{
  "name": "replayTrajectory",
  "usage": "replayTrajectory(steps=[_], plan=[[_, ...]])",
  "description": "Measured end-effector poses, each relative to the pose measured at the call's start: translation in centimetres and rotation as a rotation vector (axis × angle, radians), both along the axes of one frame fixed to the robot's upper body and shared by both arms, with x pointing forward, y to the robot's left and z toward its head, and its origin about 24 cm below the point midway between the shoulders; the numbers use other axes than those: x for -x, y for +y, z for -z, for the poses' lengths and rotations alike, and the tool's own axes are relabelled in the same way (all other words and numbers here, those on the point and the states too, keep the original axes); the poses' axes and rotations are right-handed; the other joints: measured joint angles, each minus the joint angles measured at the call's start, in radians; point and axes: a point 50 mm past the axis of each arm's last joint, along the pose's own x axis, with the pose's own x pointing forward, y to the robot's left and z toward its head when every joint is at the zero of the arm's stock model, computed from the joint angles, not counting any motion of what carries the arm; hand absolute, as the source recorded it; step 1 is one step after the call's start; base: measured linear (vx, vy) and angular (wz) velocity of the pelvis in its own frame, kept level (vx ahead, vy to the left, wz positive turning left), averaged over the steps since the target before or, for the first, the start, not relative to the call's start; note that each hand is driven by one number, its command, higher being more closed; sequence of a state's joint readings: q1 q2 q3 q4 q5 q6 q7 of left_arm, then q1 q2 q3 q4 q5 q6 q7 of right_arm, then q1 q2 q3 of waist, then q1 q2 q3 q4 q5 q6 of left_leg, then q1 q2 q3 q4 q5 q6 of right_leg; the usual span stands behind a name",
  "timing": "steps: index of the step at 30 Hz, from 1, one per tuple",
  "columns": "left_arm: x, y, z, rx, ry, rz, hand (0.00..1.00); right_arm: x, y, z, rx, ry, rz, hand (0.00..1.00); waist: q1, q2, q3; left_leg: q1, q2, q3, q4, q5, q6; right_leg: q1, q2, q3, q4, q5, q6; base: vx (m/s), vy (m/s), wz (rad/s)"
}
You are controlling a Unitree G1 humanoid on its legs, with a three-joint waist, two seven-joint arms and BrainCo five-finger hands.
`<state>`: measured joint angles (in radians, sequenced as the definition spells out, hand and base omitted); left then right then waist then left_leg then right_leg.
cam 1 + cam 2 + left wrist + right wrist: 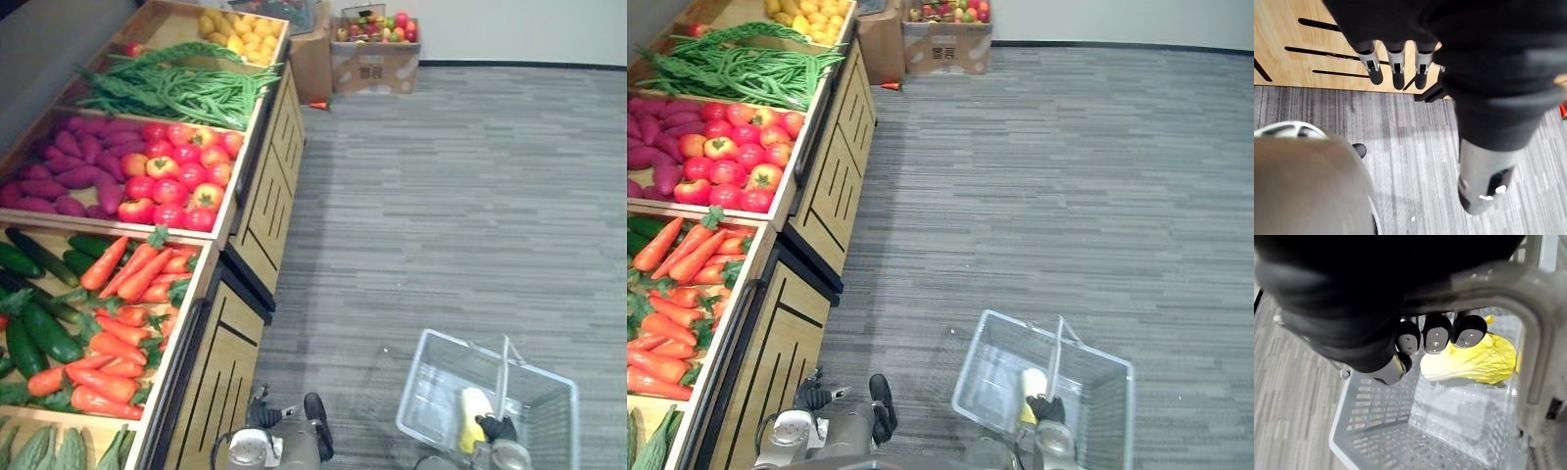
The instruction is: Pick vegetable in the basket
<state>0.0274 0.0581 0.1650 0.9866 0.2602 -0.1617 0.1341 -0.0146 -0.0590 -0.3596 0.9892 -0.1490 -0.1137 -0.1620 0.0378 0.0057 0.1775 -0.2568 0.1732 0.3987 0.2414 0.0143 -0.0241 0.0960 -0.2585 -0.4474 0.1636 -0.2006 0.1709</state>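
Yellow cabbage (1474, 360): down inside the grey basket (431, 384), at its near end. Basket held above the grey floor (441, 196), near the wooden stand (225, 372). Right hand (497, 428): fingers (1437, 335) curled tight round the basket handle (1484, 279). Left hand (1396, 24): fingers (1398, 73) straight, holding nothing, close by the stand's front. Up on the stand, green gourds nearest, then carrots (118, 323) and cucumbers (39, 328), then red tomatoes (181, 171), then green beans (186, 88). Far off by the wall, a cardboard box (374, 61).
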Motion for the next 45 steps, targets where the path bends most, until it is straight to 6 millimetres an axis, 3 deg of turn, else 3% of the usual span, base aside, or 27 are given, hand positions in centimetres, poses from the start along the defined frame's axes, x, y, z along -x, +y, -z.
replayTrajectory(steps=[3, 4, 5, 6, 7, 8, 10, 11, 12, 13, 14, 16, 17, 18, 19, 21, 22, 24, 26, 28, 29, 30, 31, 32, 35, 39, 45], plan=[[0.9, 0.6, 0.2, -0.025, 0.026, 0.014, 0.00, -1.0, 0.8, -0.1, -0.008, -0.010, -0.067, 1.00, 0.022, 0.005, -0.009, -0.004, 0.022, -0.009, 0.093, -0.097, -0.013, 0.017, 0.006, 0.067, -0.035, -0.002, -0.003, 0.02, 0.079, -0.51], [1.2, 1.3, 0.2, -0.051, 0.038, 0.034, 0.00, -1.2, 1.0, -0.2, -0.010, -0.011, -0.083, 1.00, 0.019, -0.010, -0.015, -0.013, 0.008, -0.026, 0.113, -0.125, -0.021, 0.007, -0.006, 0.091, -0.028, -0.017, -0.006, 0.08, 0.147, -0.41], [2.0, 2.1, 0.4, -0.078, 0.073, 0.054, 0.00, -0.3, 1.1, 0.3, -0.016, 0.022, -0.081, 1.00, 0.019, -0.045, -0.033, 0.008, -0.040, -0.031, 0.105, -0.159, -0.030, -0.003, -0.043, 0.105, -0.021, -0.025, -0.008, 0.13, 0.175, -0.40], [2.5, 2.1, 0.6, -0.085, 0.097, 0.073, 0.00, 0.4, 0.9, 0.6, -0.016, 0.048, -0.078, 1.00, 0.018, -0.047, -0.039, 0.031, -0.052, -0.036, 0.077, -0.170, -0.025, -0.018, -0.049, 0.117, 0.045, -0.021, -0.018, 0.20, 0.163, -0.32], [3.3, 1.9, 0.9, -0.086, 0.136, 0.088, 0.00, 0.6, 0.8, 0.7, -0.016, 0.059, -0.081, 1.00, 0.017, -0.049, -0.036, 0.055, -0.052, -0.027, 0.073, -0.178, -0.018, -0.103, -0.079, 0.148, 0.237, 0.002, -0.043, 0.21, 0.188, -0.25], [3.9, 2.3, 1.1, -0.106, 0.162, 0.115, 0.00, 0.9, 1.2, 0.9, -0.020, 0.056, -0.096, 1.00, 0.009, -0.050, -0.037, 0.113, -0.061, -0.023, 0.049, -0.187, -0.018, -0.242, -0.115, 0.240, 0.528, 0.129, -0.067, 0.20, 0.183, -0.14], [4.1, 2.3, 1.1, -0.123, 0.180, 0.164, 0.00, -0.6, 1.6, 0.3, -0.010, 0.006, -0.132, 1.00, -0.008, -0.047, -0.032, 0.194, -0.073, -0.032, 0.000, -0.192, -0.004, -0.297, -0.118, 0.326, 0.672, 0.314, -0.023, 0.19, 0.149, 0.14], [3.7, 2.1, 1.0, -0.128, 0.163, 0.179, 0.00, -0.8, 1.7, 0.2, -0.010, -0.001, -0.139, 1.00, -0.008, -0.035, -0.025, 0.239, -0.075, -0.040, -0.019, -0.195, 0.006, -0.324, -0.115, 0.352, 0.756, 0.336, -0.001, 0.18, 0.070, 0.40], [3.3, 2.2, 0.7, -0.142, 0.143, 0.169, 0.00, -0.8, 2.0, 0.2, -0.013, -0.005, -0.149, 1.00, -0.007, -0.044, -0.022, 0.259, -0.078, -0.053, -0.031, -0.199, 0.008, -0.366, -0.112, 0.335, 0.806, 0.233, -0.018, 0.13, 0.017, 0.43], [3.1, 2.3, 0.7, -0.148, 0.136, 0.165, 0.00, -0.8, 2.0, 0.3, -0.012, -0.004, -0.151, 1.00, -0.008, -0.047, -0.019, 0.266, -0.079, -0.058, -0.038, -0.199, 0.008, -0.387, -0.107, 0.311, 0.806, 0.173, -0.024, 0.14, -0.061, 0.55], [2.7, 2.5, 0.5, -0.151, 0.119, 0.149, 0.00, -0.2, 1.9, 0.5, -0.013, 0.013, -0.144, 1.00, -0.009, -0.052, -0.002, 0.278, -0.078, -0.080, -0.050, -0.199, 0.008, -0.406, -0.096, 0.252, 0.736, 0.081, -0.050, 0.17, -0.130, 0.71], [2.4, 2.6, 0.3, -0.150, 0.101, 0.113, 0.00, 0.1, 2.0, 0.6, -0.020, 0.012, -0.137, 1.00, -0.006, -0.069, 0.014, 0.277, -0.079, -0.104, -0.066, -0.198, 0.008, -0.395, -0.066, 0.205, 0.441, 0.071, -0.059, 0.22, -0.226, 0.87], [2.0, 2.9, 0.1, -0.159, 0.082, 0.095, 0.00, 0.4, 2.0, 0.8, -0.034, 0.017, -0.094, 1.00, -0.008, -0.092, 0.029, 0.267, -0.078, -0.115, -0.067, -0.197, 0.005, -0.371, -0.051, 0.238, 0.230, 0.084, -0.054, 0.25, -0.310, 1.23], [1.7, 3.3, -0.2, -0.180, 0.063, 0.078, 0.00, 1.4, 1.5, 1.1, -0.041, 0.040, -0.044, 1.00, -0.010, -0.126, 0.041, 0.256, -0.088, -0.151, -0.072, -0.192, -0.023, -0.368, -0.043, 0.293, 0.148, 0.142, -0.042, 0.28, -0.363, 1.27], [1.2, 3.3, -0.4, -0.182, 0.045, 0.068, 0.00, 1.3, 1.2, 1.0, -0.038, 0.035, -0.030, 1.00, -0.007, -0.123, 0.050, 0.256, -0.086, -0.176, -0.084, -0.184, -0.042, -0.373, -0.025, 0.306, 0.159, 0.154, -0.046, 0.33, -0.430, 0.90], [1.7, 3.2, -0.2, -0.182, 0.051, 0.035, 0.00, 0.7, 0.5, 0.6, -0.016, 0.026, -0.015, 1.00, 0.008, -0.096, 0.052, 0.251, -0.039, -0.201, -0.122, -0.154, -0.098, -0.402, 0.022, 0.309, 0.228, 0.098, -0.069, 0.25, -0.339, 0.26], [1.8, 2.9, -0.2, -0.174, 0.050, 0.021, 0.00, 0.6, 0.1, 0.5, 0.000, 0.019, -0.013, 1.00, 0.023, -0.080, 0.046, 0.249, -0.019, -0.222, -0.141, -0.139, -0.126, -0.420, 0.040, 0.282, 0.280, 0.051, -0.081, 0.24, -0.298, 0.50], [1.3, 2.5, -0.3, -0.165, 0.023, -0.006, 0.00, 0.9, -0.5, 0.4, 0.010, 0.022, 0.013, 1.00, 0.015, -0.058, 0.040, 0.233, 0.005, -0.299, -0.176, -0.094, -0.142, -0.407, 0.038, 0.184, 0.312, -0.005, -0.091, 0.27, -0.270, 1.13], [0.6, 1.9, -0.7, -0.133, -0.031, -0.036, 0.00, 2.9, -1.4, 0.9, 0.010, 0.073, 0.096, 1.00, -0.007, -0.050, 0.037, 0.170, 0.005, -0.350, -0.160, -0.006, -0.087, -0.332, -0.006, 0.035, 0.322, -0.013, -0.111, 0.27, -0.236, 1.98], [0.4, 1.6, -0.8, -0.108, -0.057, -0.071, 0.00, 4.5, -2.2, 1.1, 0.030, 0.115, 0.137, 1.00, -0.005, -0.049, 0.036, 0.131, -0.003, -0.327, -0.066, 0.035, -0.057, -0.252, -0.027, -0.018, 0.342, -0.014, -0.114, 0.28, -0.151, 2.02], [0.4, 1.2, -0.8, -0.088, -0.061, -0.085, 0.00, 5.1, -2.9, 1.0, 0.052, 0.124, 0.141, 1.00, -0.004, -0.046, 0.037, 0.125, -0.003, -0.287, -0.024, 0.057, -0.040, -0.241, -0.045, -0.021, 0.435, -0.007, -0.132, 0.22, -0.100, 1.75], [0.6, 1.1, -0.7, -0.085, -0.056, -0.088, 0.00, 5.0, -3.2, 0.8, 0.061, 0.116, 0.141, 1.00, -0.005, -0.028, 0.040, 0.119, 0.009, -0.269, -0.012, 0.062, -0.039, -0.252, -0.047, -0.010, 0.453, -0.043, -0.116, 0.10, -0.099, 1.37], [1.0, 1.6, -0.6, -0.093, -0.046, -0.099, 0.00, 4.8, -3.1, 0.7, 0.064, 0.106, 0.136, 1.00, -0.002, -0.055, 0.018, 0.114, -0.001, -0.245, -0.013, 0.065, -0.044, -0.222, -0.043, 0.007, 0.320, -0.028, -0.109, 0.01, -0.100, 1.22], [1.0, 1.9, -0.5, -0.095, -0.040, -0.108, 0.00, 4.4, -3.1, 0.6, 0.066, 0.093, 0.128, 1.00, -0.004, -0.057, 0.015, 0.113, 0.003, -0.214, -0.022, 0.059, -0.051, -0.170, -0.044, -0.024, 0.269, -0.070, -0.089, 0.07, -0.136, 1.19], [1.8, 0.9, 0.1, -0.056, -0.001, -0.138, 0.00, 3.7, -4.6, -0.2, 0.104, 0.048, 0.138, 1.00, -0.004, -0.005, 0.006, 0.108, 0.031, -0.045, -0.035, 0.048, -0.051, -0.122, -0.039, -0.123, 0.239, -0.067, -0.094, 0.09, -0.037, 0.82], [2.3, 1.2, 0.4, -0.054, 0.033, -0.115, 0.00, 4.1, -4.6, 0.0, 0.090, 0.054, 0.160, 1.00, -0.009, 0.004, -0.004, 0.104, 0.004, 0.198, -0.104, 0.097, 0.019, -0.067, -0.049, -0.222, 0.161, -0.045, -0.057, 0.04, 0.093, 0.68], [3.6, 1.6, 1.2, -0.071, 0.126, -0.051, 0.00, 5.8, -3.4, 1.2, 0.016, 0.136, 0.207, 1.00, -0.034, 0.006, -0.006, 0.107, -0.067, 0.243, -0.210, 0.093, 0.033, -0.005, -0.060, -0.344, 0.117, -0.014, -0.011, 0.03, 0.145, 0.59]])
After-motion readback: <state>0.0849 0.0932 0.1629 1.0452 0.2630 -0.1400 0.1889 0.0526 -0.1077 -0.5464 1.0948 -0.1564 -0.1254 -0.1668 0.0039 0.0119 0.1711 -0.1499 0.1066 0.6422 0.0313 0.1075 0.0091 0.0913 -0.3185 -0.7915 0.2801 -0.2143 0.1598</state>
